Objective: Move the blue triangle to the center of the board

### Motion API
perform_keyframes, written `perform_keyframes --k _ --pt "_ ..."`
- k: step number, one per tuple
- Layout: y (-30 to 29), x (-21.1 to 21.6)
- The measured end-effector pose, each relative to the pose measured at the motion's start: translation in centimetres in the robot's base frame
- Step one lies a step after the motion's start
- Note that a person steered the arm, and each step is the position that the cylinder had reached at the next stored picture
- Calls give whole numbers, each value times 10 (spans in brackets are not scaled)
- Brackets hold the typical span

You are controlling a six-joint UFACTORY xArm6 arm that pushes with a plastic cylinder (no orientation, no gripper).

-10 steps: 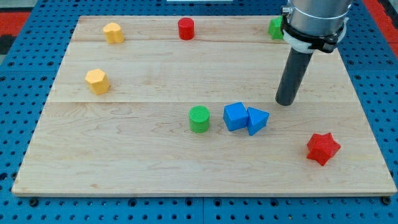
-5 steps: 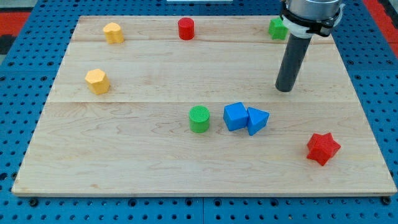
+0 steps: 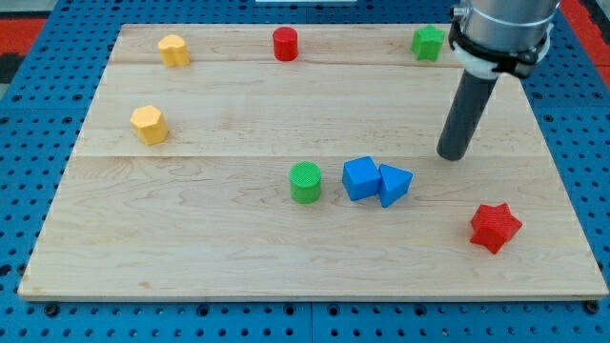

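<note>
Pointing toward view's right, blue triangle (image 3: 395, 183) touching blue cube (image 3: 361, 178), my tip (image 3: 454, 155) upper right, apart.

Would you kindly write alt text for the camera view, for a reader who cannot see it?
My tip rests on the wooden board, up and to the view's right of the blue triangle, which touches a blue cube. A green cylinder stands to the cube's left.

Found no readable text, label, brand, number or sign anywhere: none on the counter (image 3: 191, 238), on the coloured blocks, or on the rod above my tip (image 3: 454, 156).
</note>
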State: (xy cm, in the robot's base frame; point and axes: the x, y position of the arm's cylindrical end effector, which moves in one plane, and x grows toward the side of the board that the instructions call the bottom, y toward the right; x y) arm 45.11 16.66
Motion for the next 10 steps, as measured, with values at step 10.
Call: perform_keyframes --k 10 --pt "-153 20"
